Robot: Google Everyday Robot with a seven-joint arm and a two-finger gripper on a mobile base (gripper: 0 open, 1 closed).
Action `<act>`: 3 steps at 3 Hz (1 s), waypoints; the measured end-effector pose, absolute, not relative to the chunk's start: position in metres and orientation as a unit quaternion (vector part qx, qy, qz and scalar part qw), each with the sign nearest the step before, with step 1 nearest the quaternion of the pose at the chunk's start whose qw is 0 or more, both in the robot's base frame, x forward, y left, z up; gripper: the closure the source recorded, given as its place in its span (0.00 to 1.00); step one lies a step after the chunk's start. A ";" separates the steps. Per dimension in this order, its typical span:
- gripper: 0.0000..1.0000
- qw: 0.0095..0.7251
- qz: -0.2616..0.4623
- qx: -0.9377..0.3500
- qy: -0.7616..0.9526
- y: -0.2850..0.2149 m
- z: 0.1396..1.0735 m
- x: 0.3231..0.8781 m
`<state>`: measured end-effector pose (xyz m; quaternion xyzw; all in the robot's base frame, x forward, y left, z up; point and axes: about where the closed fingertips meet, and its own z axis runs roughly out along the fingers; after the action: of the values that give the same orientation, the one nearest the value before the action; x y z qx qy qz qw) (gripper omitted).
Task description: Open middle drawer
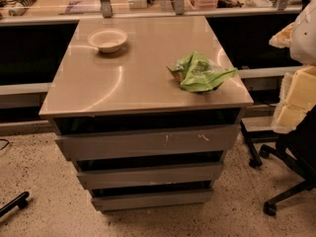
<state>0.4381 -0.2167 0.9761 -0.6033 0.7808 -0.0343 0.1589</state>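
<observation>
The gripper is in this view, at the right edge of the frame. It is spread wide open, and the green bag lies to the left of it.

At the far left a dark caster leg (pixel 15 201) lies on the speckled floor. Next, a shallow pale round bowl (pixel 107 38) sits at the back left of the glossy beige cabinet top (pixel 123 83).

Under that top are three flat grey fronts. The tall scratched top drawer front (pixel 148 141) is uppermost. The plain grey middle drawer (pixel 150 174) is just below it. The short bottom drawer front (pixel 153 199) is nearest the floor. The middle drawer looks shut, with only a dark slot above its upper edge.

Further right, a crumpled green snack bag (pixel 200 73) rests near the top's right edge. A black office chair (pixel 291 177) stands just beside the cabinet.

I judge the task to be at its very start: the approach has not yet reached the drawer. With no handle, the next move likely calls for coming in low and hooking the slot above the middle front. The pull should then run straight out, taking care not to catch the scratched front above.
</observation>
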 end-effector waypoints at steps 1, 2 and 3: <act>0.00 0.159 -0.034 -0.603 0.781 -0.217 0.976 0.438; 0.19 0.168 -0.024 -0.599 0.783 -0.216 0.955 0.437; 0.42 0.181 0.007 -0.599 0.780 -0.205 0.900 0.436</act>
<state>0.4357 -0.2051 0.9000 -0.5989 0.7801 0.0071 0.1810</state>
